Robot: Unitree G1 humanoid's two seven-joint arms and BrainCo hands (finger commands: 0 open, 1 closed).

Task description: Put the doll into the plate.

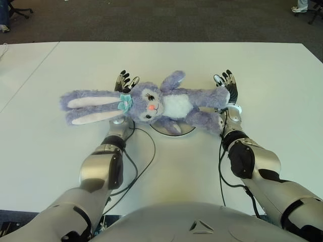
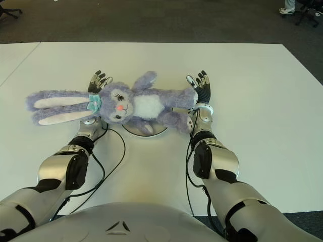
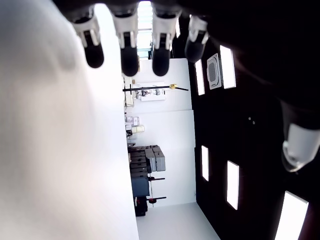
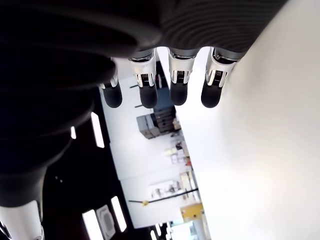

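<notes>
- Plush bunny doll (image 1: 151,103) lies across both hands, its body over the white plate (image 1: 174,128) on the white table (image 1: 272,80).
- Left hand (image 1: 123,85) under its head, fingers extended, not gripping.
- Right hand (image 1: 228,86) under its legs, fingers likewise straight.

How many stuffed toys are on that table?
1. A purple bunny doll lies across both hands, its head by the left hand, its legs by the right hand, above a mostly hidden plate. Nothing else plush shows.
</notes>
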